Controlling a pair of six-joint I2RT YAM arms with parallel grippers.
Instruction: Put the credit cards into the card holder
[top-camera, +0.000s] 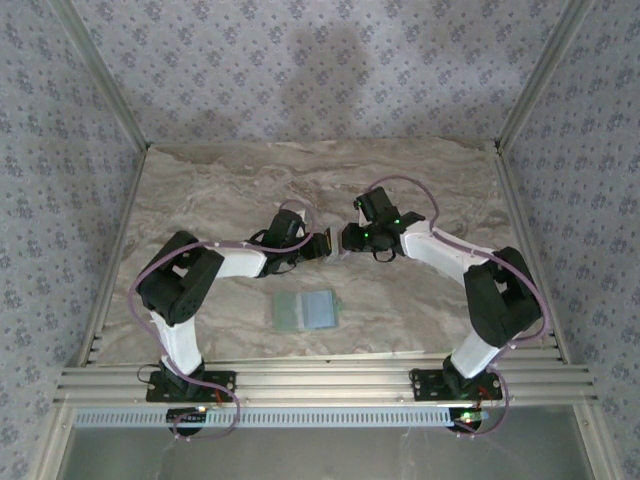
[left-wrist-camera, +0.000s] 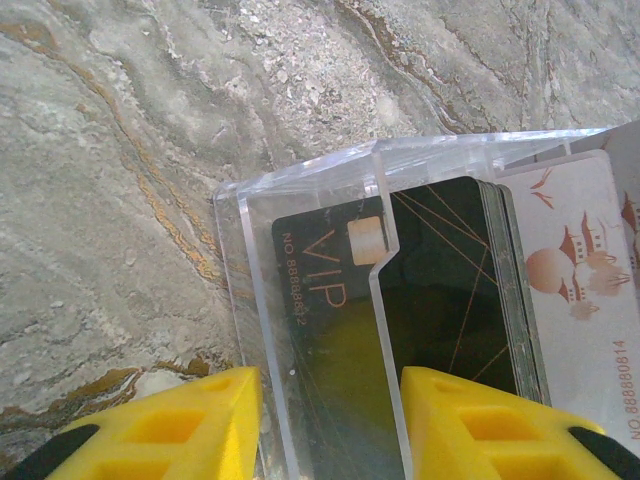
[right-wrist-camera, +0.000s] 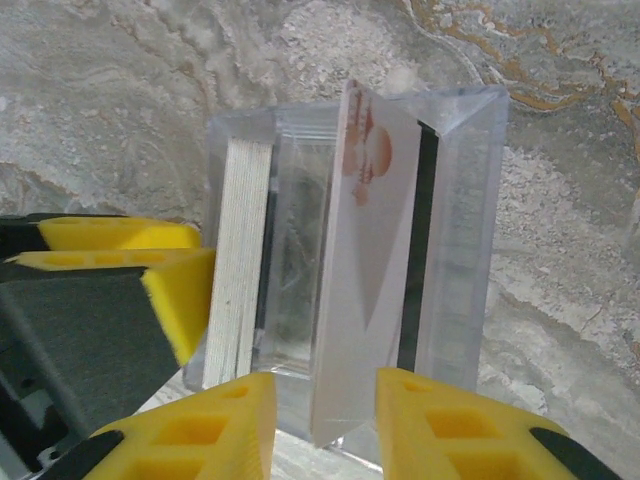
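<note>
From where I stand, the two arms meet nose to nose near the middle of the overhead frame, above the marbled table (top-camera: 200, 200). The left gripper (left-wrist-camera: 328, 388) is part open against the clear plastic card holder (left-wrist-camera: 300, 210), both yellow fingers on the same side of it. Inside stands a stack of credit cards (right-wrist-camera: 236, 260), with a black VIP card (left-wrist-camera: 440, 290) on its outer face. The right gripper (right-wrist-camera: 327, 388) has its fingers standing apart. A pale card (right-wrist-camera: 365, 250) printed in pink sits between them, and they pinch nothing that I can see. That card leans across the slot in the middle of the right wrist frame, not flat against the stack.

The lean is what worries me. If the right fingers draw back on a slant, a pad could catch the card's edge and drag it out, or tip it over the holder's rim. The holder is smooth plastic (slippery stuff, I'd guess), so a knock from the right arm could twist it against the left fingers and spill the stack. I cannot tell whether the holder rests on the table. A flat green and pale-blue thing (top-camera: 305, 310) lies at lower centre of the overhead frame. It may be more cards, but it is too small to say.
</note>
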